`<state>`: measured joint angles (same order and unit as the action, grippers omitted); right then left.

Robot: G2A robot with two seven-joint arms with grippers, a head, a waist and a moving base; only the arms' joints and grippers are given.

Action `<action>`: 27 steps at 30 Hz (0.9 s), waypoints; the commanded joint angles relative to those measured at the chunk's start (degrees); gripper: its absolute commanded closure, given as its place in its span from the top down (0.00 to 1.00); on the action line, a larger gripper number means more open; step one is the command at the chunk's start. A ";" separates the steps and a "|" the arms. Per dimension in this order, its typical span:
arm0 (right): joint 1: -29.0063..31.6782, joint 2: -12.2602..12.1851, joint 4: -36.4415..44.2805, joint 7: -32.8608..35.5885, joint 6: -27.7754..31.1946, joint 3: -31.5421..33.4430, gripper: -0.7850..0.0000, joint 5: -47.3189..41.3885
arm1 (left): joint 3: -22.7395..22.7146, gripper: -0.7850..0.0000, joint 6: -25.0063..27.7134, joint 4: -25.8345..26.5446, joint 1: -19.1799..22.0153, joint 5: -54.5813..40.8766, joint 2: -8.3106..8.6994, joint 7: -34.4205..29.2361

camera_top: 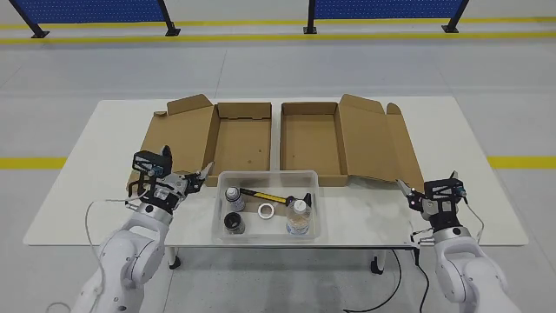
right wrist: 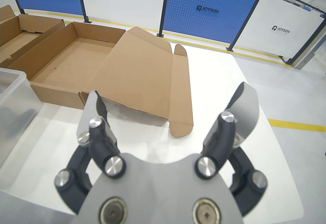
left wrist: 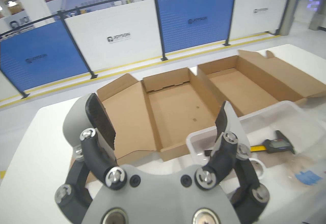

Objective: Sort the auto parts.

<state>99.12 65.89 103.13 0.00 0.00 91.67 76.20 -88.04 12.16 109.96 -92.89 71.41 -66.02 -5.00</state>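
Brown cardboard left box [camera_top: 243,146] and right box [camera_top: 308,142], clear bin [camera_top: 265,173], white table [camera_top: 113,143], yellow-and-black caliper [camera_top: 263,196]

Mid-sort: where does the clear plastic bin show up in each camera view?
Top view: clear plastic bin at the near edge of the table, between the arms.
Left wrist view: bin just past the open left gripper, caliper inside.
Right wrist view: bin off beside the open right gripper.
Shared landmark: the empty cardboard box behind the bin, lid unfolded toward the right arm.
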 commanded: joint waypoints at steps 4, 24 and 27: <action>0.00 0.00 0.00 0.00 0.00 0.00 1.00 0.00 | 4.28 1.00 8.85 1.82 1.33 -2.29 0.01 -1.56; 0.00 0.00 0.00 0.00 0.00 0.00 1.00 0.00 | 24.30 1.00 7.53 -6.00 7.76 3.98 -2.00 -6.90; 0.00 0.00 0.00 0.00 0.00 0.00 1.00 0.00 | 25.59 1.00 7.25 -7.10 8.39 3.76 -2.24 -6.93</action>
<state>99.12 65.89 103.13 0.00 0.00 91.67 76.20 -62.80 19.31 103.13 -84.63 75.34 -68.21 -11.97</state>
